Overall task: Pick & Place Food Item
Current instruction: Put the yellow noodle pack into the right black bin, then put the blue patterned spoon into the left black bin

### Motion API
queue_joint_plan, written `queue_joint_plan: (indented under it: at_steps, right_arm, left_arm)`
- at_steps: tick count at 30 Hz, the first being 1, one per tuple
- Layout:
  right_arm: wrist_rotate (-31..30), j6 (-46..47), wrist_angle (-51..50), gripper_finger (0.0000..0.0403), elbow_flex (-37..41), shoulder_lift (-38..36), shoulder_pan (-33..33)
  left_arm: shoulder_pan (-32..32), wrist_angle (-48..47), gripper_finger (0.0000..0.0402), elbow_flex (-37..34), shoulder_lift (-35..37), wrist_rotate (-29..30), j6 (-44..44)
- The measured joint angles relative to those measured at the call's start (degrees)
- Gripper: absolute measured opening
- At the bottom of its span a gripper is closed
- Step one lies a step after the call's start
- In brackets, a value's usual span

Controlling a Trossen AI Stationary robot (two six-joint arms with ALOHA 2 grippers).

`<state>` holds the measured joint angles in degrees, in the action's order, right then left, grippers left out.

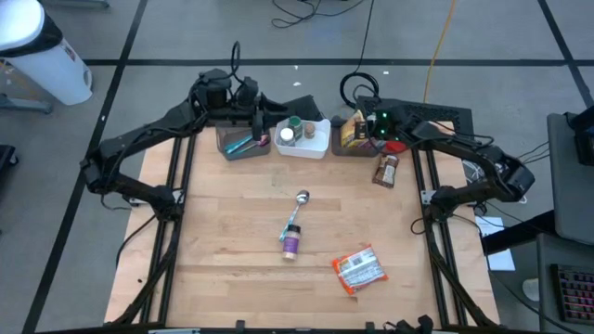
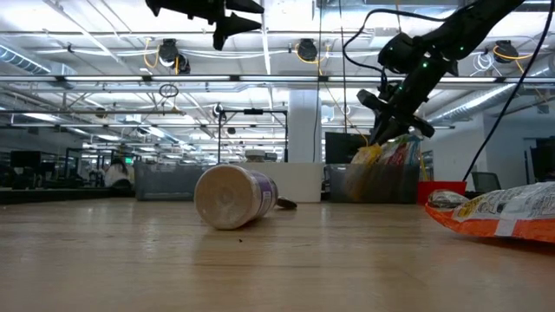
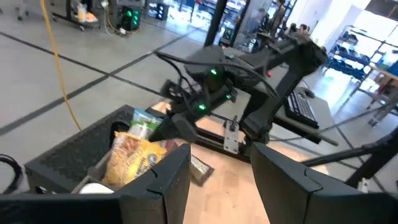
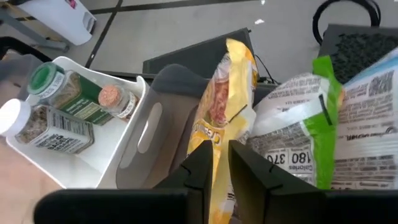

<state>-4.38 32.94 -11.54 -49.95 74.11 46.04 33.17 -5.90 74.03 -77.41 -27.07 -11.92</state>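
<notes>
A yellow snack bag (image 4: pixel 225 93) stands upright in the grey bin (image 1: pixel 357 141) at the table's far right. A white-and-green bag (image 4: pixel 311 124) stands beside it. My right gripper (image 4: pixel 220 167) is over this bin, slanting down, shut on the yellow bag; the low view shows it at the bags' tops (image 2: pixel 388 130). My left gripper (image 3: pixel 217 186) hangs open and holds nothing, high above the white bin's left edge, facing the right arm. My right gripper pinches the yellow bag's thin upper edge (image 4: pixel 219 140) between its two fingers, at the end of that edge nearest the gripper. The fingers slant down from the table's near right side and lie along the edge. The bag stands upright in the bin among the other bags.
A white bin (image 4: pixel 149 130) with spice jars (image 4: pixel 56 127) sits between the two grey bins. On the table lie a brown packet (image 1: pixel 385 170), a metal scoop (image 1: pixel 302 198), a purple-labelled jar on its side (image 1: pixel 290 239) and an orange snack packet (image 1: pixel 358 270).
</notes>
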Motion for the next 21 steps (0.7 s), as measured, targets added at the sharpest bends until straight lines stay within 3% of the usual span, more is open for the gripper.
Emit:
queue_joint_plan:
  at_steps: [6, 15, 18, 21]
  right_arm:
    - [0.94, -2.97, -1.18, 0.0048, 0.00, -4.65, 0.46]
    - [16.21, 1.24, 2.34, 0.0048, -0.02, -10.65, -3.78]
    - [16.15, 2.39, 4.05, 0.0048, -0.02, -10.69, -8.04]
    - [10.98, 3.33, 6.76, 0.0048, -0.02, -10.38, -13.75]
  left_arm:
    - [3.57, 0.32, 0.0177, 2.43, 0.79, -2.82, 0.19]
    - [8.06, -3.34, 0.0177, 4.59, 1.45, -20.54, -3.39]
    - [7.15, -9.19, 0.0177, 4.49, 1.40, -24.47, -1.77]
    - [4.14, -13.27, 0.0177, 3.06, 1.60, -23.35, 1.49]
